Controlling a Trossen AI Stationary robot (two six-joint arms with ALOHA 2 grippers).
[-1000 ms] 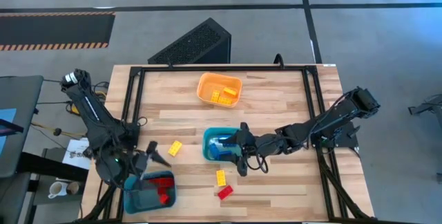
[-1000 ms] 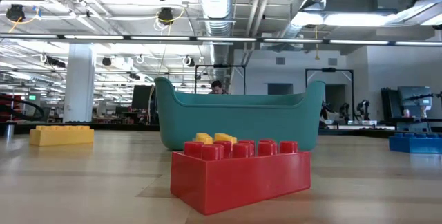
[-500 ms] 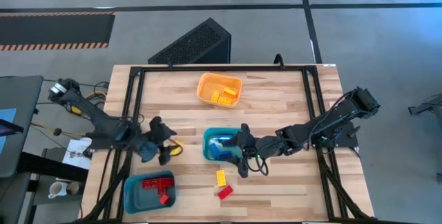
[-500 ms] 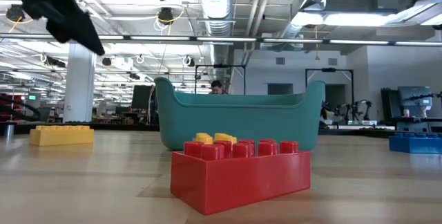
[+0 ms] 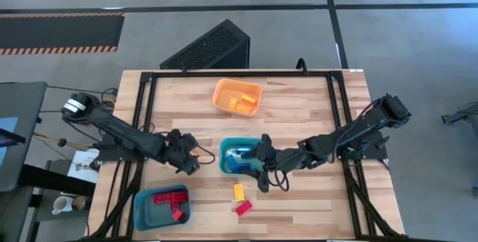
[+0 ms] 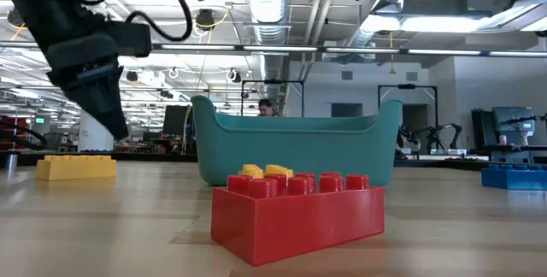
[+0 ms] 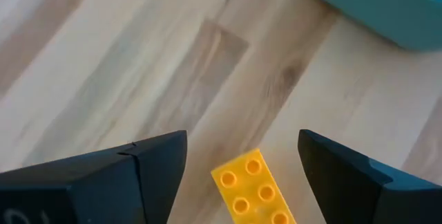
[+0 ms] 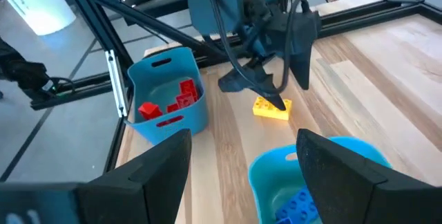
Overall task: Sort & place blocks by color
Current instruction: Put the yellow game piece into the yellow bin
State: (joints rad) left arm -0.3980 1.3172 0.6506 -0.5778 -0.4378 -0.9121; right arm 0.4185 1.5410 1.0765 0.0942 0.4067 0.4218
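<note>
Within a second the left gripper (image 5: 188, 160) has swung away from the blue bin (image 5: 160, 205) of red blocks (image 5: 170, 196) and dropped over the loose yellow block (image 7: 254, 195) left of the teal bin (image 5: 225, 150), jaws spread either side of it, not yet touching. The spread reads as a set-up for a pinch, the block bound for the orange bin (image 5: 224, 90) beyond the teal bin, where yellow blocks (image 5: 243, 103) already lie. Over the teal bin, which holds blue blocks (image 8: 299, 203), the right gripper (image 5: 258, 160) hovers, fingers apart and empty. Just nearside of it, a second yellow block (image 5: 238, 191) and a red block (image 5: 243, 207) await sorting. The work surface is a pale wood table (image 5: 299, 115) framed in black rail, in a lit industrial hall with exposed ducts.
</note>
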